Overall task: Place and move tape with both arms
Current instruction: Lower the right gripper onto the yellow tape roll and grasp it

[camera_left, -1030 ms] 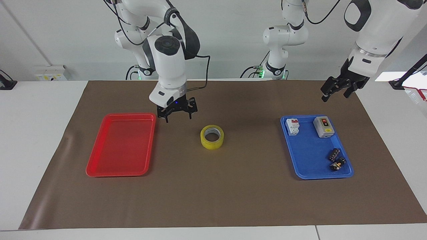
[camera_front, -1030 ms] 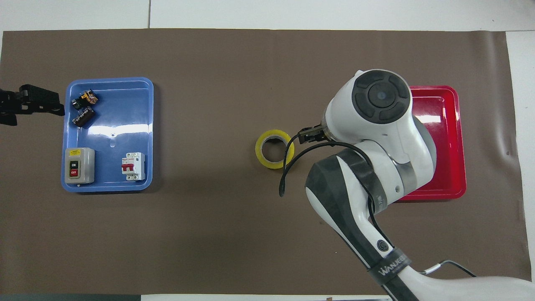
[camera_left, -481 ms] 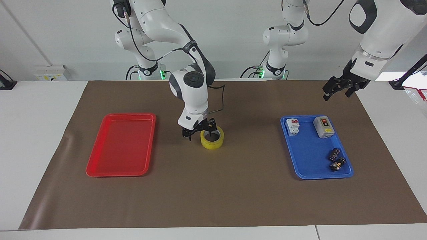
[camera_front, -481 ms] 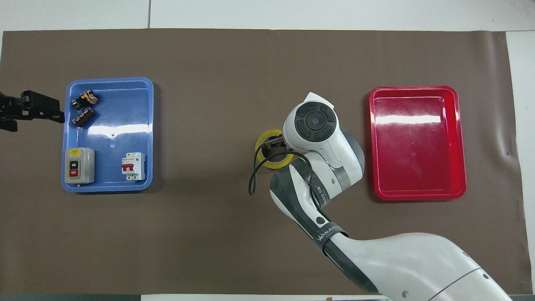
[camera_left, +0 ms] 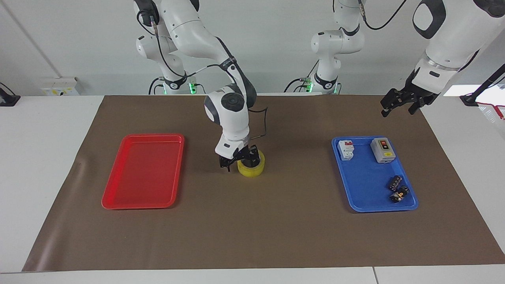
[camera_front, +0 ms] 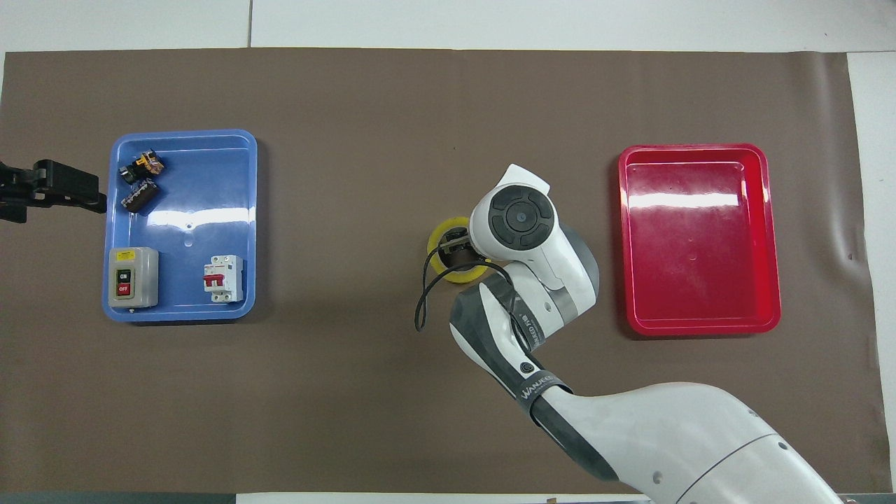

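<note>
The yellow tape roll point(camera_left: 251, 169) lies flat on the brown mat midway between the two trays; it also shows in the overhead view point(camera_front: 434, 246). My right gripper point(camera_left: 236, 163) is down at the roll and open. One finger stands outside the roll on the red tray's side, and the other reaches into the core. In the overhead view the right gripper point(camera_front: 456, 252) covers part of the ring. My left gripper point(camera_left: 397, 111) waits open in the air over the mat's edge at the left arm's end, beside the blue tray point(camera_left: 367, 185). The left gripper also shows in the overhead view point(camera_front: 96, 199).
An empty red tray point(camera_left: 118, 204) lies toward the right arm's end. The blue tray point(camera_front: 189, 210) holds a white breaker point(camera_left: 346, 150), a grey switch box point(camera_left: 382, 150) and small dark parts point(camera_left: 398, 189). Two smaller white arms point(camera_left: 327, 79) stand at the robots' end of the table.
My right gripper has moved from beside the red tray to the tape and come down around its wall. The tape has not moved. My left gripper has hardly moved.
</note>
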`<state>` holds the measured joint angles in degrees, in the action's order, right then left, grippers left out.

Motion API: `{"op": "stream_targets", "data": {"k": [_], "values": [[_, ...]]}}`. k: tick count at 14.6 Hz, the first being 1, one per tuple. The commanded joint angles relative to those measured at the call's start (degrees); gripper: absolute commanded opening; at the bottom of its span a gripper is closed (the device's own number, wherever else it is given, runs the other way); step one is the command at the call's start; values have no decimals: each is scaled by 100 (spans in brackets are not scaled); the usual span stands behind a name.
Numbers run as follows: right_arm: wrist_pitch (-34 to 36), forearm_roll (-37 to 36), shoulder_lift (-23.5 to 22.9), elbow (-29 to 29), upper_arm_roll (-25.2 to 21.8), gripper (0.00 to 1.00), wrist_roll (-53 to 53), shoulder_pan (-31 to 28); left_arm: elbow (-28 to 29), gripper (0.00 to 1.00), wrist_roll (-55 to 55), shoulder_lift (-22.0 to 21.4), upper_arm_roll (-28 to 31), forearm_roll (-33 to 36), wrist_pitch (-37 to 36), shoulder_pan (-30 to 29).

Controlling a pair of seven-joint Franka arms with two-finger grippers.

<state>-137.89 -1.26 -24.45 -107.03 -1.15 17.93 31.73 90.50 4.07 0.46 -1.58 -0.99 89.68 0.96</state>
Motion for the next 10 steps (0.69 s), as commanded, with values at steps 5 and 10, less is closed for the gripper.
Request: {"op": "stream_targets", "data": {"k": [5, 10], "values": [[-301, 64, 116, -362, 18, 12, -272, -27, 327, 100, -100, -362, -36, -86, -249, -60], [41, 82, 108, -118, 18, 0, -237, -44, 442, 100, -82, -442, -45, 80, -57, -26]]}}
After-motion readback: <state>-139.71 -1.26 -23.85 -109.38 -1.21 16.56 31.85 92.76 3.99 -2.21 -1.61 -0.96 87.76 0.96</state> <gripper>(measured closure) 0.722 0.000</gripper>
